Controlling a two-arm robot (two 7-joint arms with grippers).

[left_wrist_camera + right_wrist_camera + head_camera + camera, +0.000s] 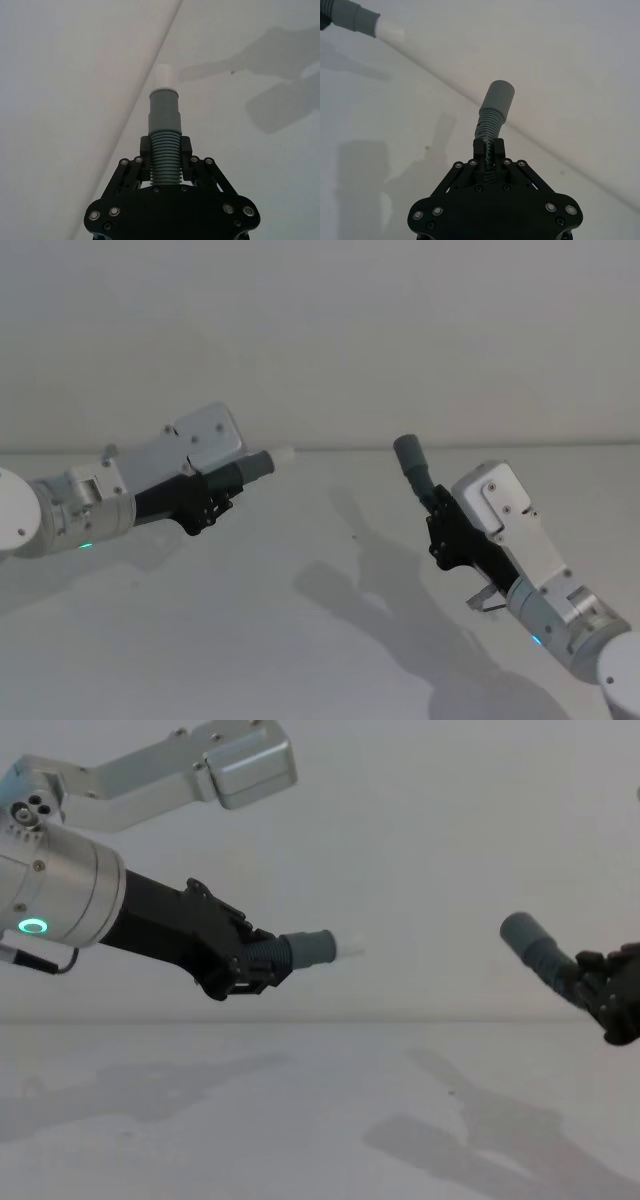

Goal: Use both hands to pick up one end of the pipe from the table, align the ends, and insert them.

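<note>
Up above the white table [300, 640], the left gripper [208, 502] clamps the straight hose piece [248, 469] at left; the right gripper [440, 518] clamps the bent hose piece [417, 472] at right, whitish tip [283, 453] and grey cuff [407, 449] well apart

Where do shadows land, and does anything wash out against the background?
Head view: soft arm shadows lie on the table beneath the raised left gripper and right gripper. Chest view: the straight piece's whitish tip nearly merges with the pale wall. Right wrist view: the bent piece's cuff stands out.
</note>
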